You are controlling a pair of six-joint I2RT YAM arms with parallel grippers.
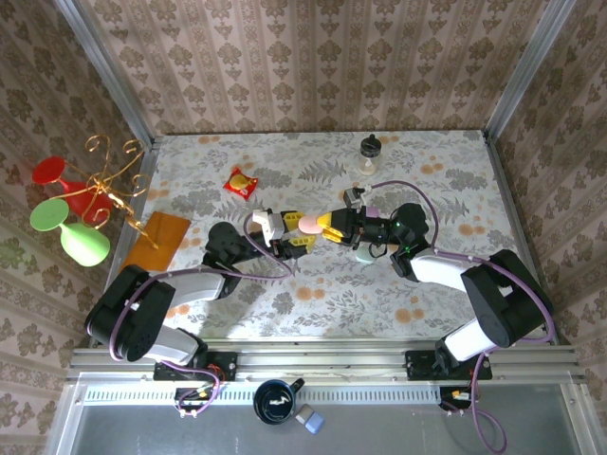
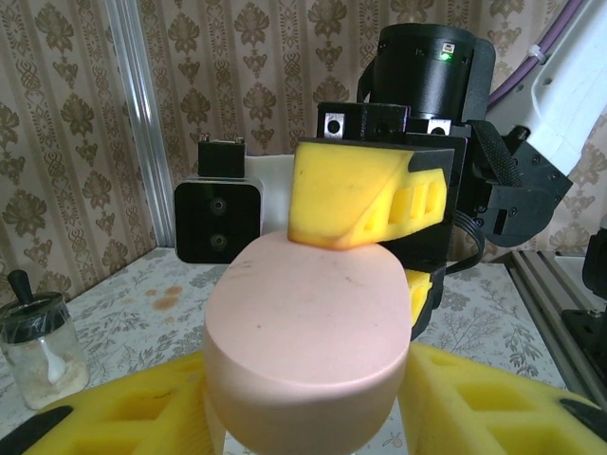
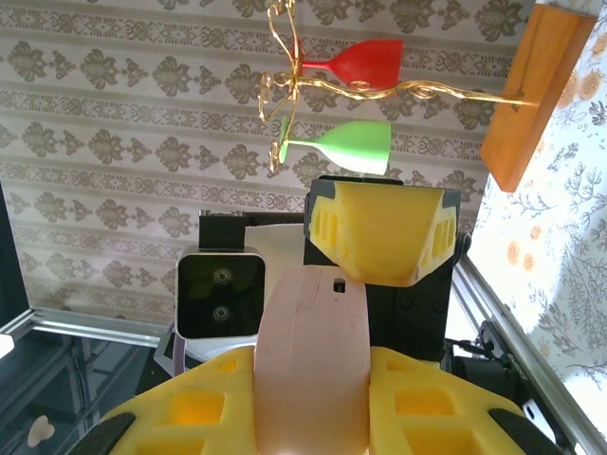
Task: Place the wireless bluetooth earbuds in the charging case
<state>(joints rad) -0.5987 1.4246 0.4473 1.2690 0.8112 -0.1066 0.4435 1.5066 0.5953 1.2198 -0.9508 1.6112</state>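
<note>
Pink charging case (image 1: 310,225) is held off the table, between the part-open pads of the left gripper (image 2: 305,408) and also pinched top and bottom by the right gripper (image 3: 309,389) facing it. Judged purpose: one arm steadies the case while the other works the lid, which appears closed. The earbuds are too small to make out.

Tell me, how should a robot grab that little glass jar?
Probably take the glass jar by its round body, below the black lid, coming in level from the near side: it stands upright, and a stick pokes up from the lid.
</note>
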